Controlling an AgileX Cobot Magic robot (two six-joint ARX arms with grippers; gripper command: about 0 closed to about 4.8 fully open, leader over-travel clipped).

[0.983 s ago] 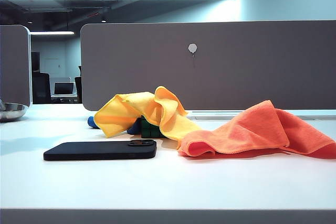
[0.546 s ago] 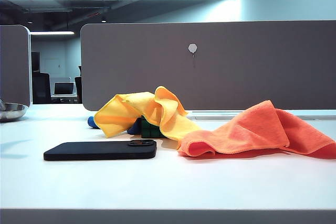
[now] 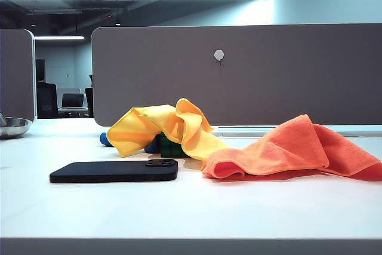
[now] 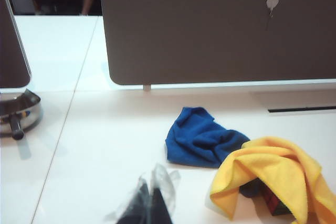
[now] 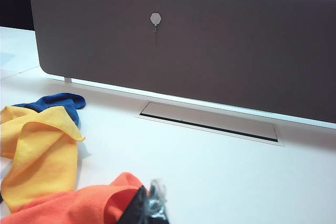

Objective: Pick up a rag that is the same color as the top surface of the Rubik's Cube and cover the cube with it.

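My right gripper (image 5: 149, 208) shows only as its dark fingertips, pressed together with nothing between them, hanging over the white table (image 5: 220, 171). Just beside the tips, and partly under them, lies the edge of an orange cloth (image 5: 79, 205). Beyond that cloth, off to one side of me, sits the rag (image 5: 39, 150), bright yellow and folded into a raised hump. A blue cloth (image 5: 55, 103) peeks out from behind the rag, touching it. Straight ahead of my fingertips, well apart, a long flat cable hatch (image 5: 207, 121) is set into the table. Behind it stands a grey divider panel (image 5: 236, 51) with a small hook (image 5: 155, 19) on its face.
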